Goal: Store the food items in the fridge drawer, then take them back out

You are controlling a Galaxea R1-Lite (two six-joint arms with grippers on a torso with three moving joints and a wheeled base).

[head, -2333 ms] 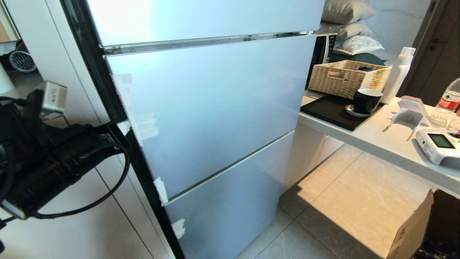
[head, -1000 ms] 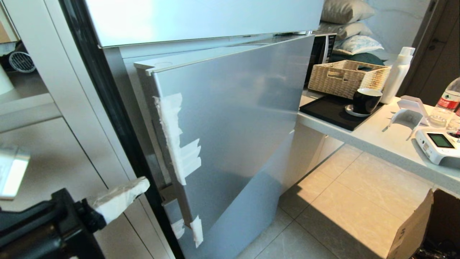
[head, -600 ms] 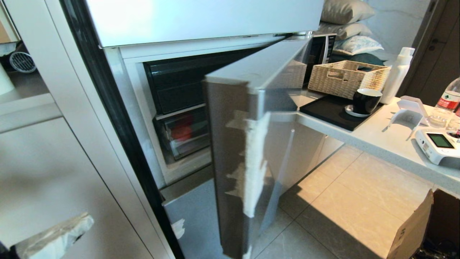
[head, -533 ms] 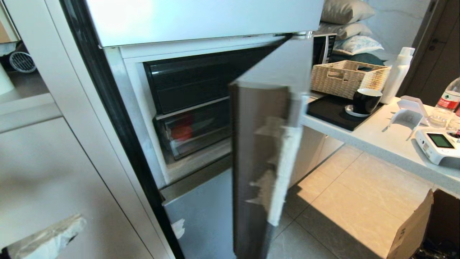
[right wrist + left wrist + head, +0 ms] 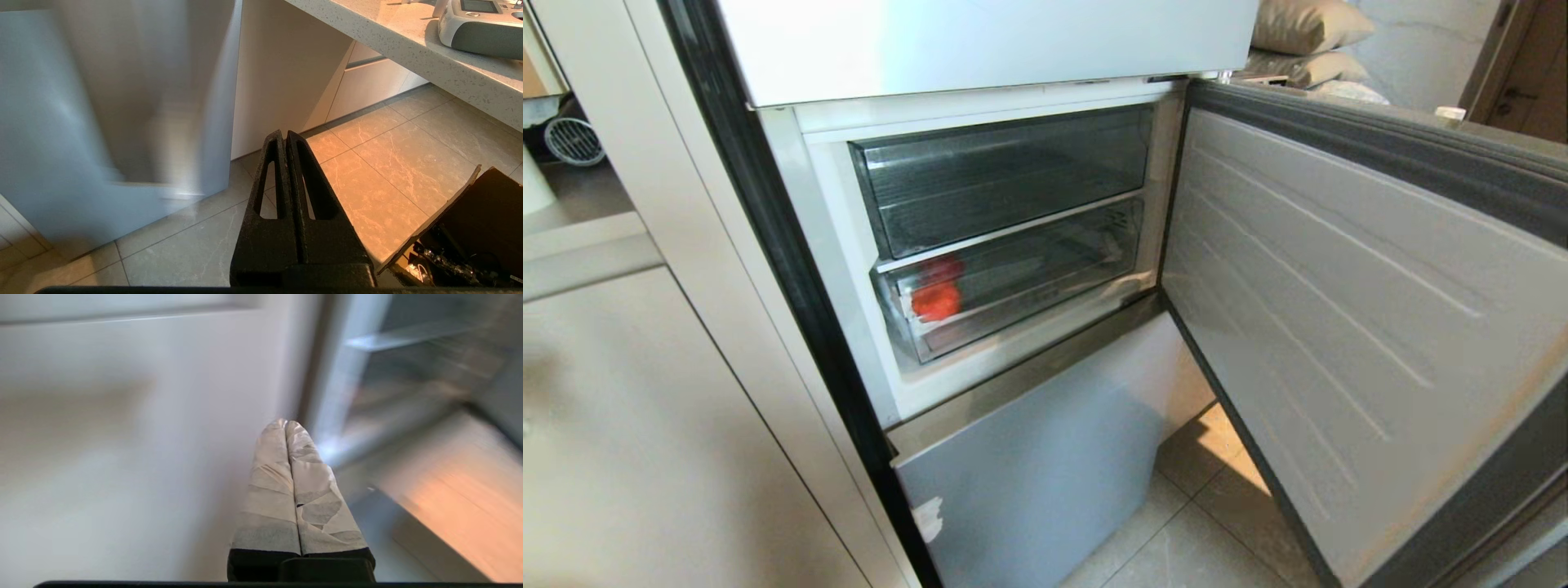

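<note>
The fridge door [image 5: 1356, 327] has now swung wide open to the right, with its ribbed white inner side facing the camera; half a second ago it showed only its edge, and earlier it was closed. It now covers the tabletop, the basket and the cup that were in view before. The left tool is no longer in the head view, where its taped tip was at the lower left corner a moment ago. Inside the open compartment there are two clear bins, one above the other. The lower one is the fridge drawer [image 5: 1021, 290], pushed in, with a curled front lip. The tomato [image 5: 936, 300] lies in its left part, behind the front wall; it is small, round, glossy and red-orange. The left tool [image 5: 285, 424], with white-wrapped fingers, is closed and holds nothing, beside a pale cabinet panel [image 5: 122, 437]. The right tool [image 5: 284, 134] is also closed and empty, above the tiled floor [image 5: 388, 175].
</note>
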